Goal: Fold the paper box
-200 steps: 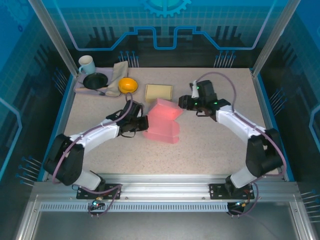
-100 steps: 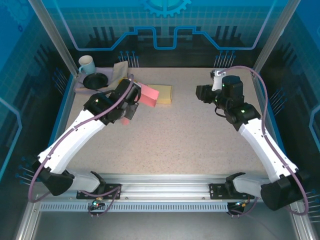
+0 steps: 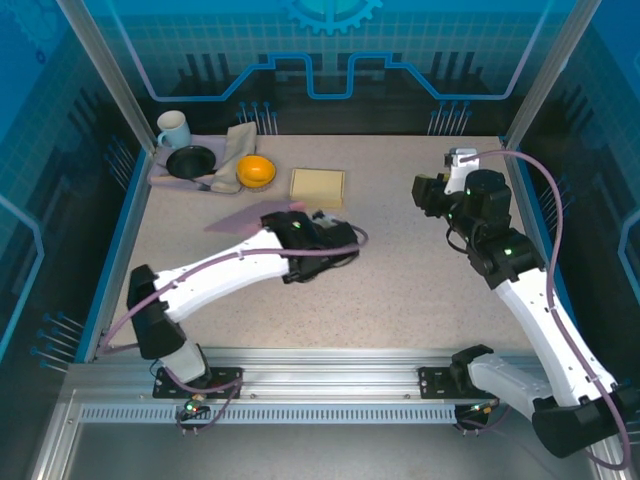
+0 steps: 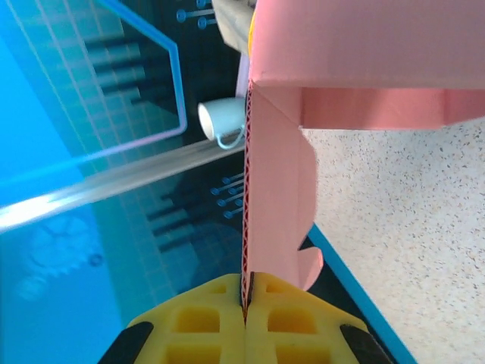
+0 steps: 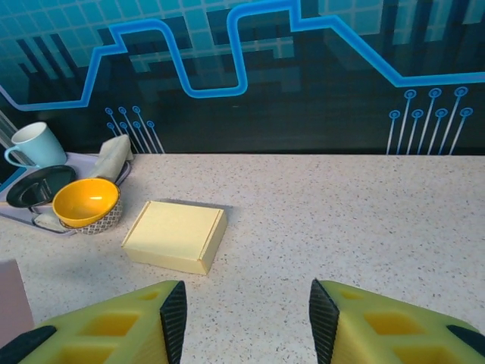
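A speckled counter [image 3: 400, 300] is seen from above, with two robot arms bolted at its near edge. The left arm reaches to the middle of the counter.

In the left wrist view, the left pincer [image 4: 246, 307] is clenched on one thin cardboard edge of the pink paper box [image 4: 276, 189]. Its yellow fingers [image 4: 204, 326] are pressed together with the panel standing on edge between them. The rest of the box spreads out beyond the pincer, above the counter, and blocks much of that view. From above, the box is a faint pink blur just left of the arm's wrist, toward the far left corner. Its shape cannot be told there.

The right pincer [image 5: 242, 318] is released, its fingers apart with nothing between them. It is raised near the far right corner of the counter, well apart from the box.

A flat yellow box [image 5: 176, 236] lies near the middle of the far edge. In the far left corner sits a tray [image 3: 160, 178] with a light blue mug [image 3: 173, 128], a black dish [image 3: 190, 160] and a folded cloth [image 3: 235, 150]. An orange bowl [image 3: 256, 170] is at its right end.
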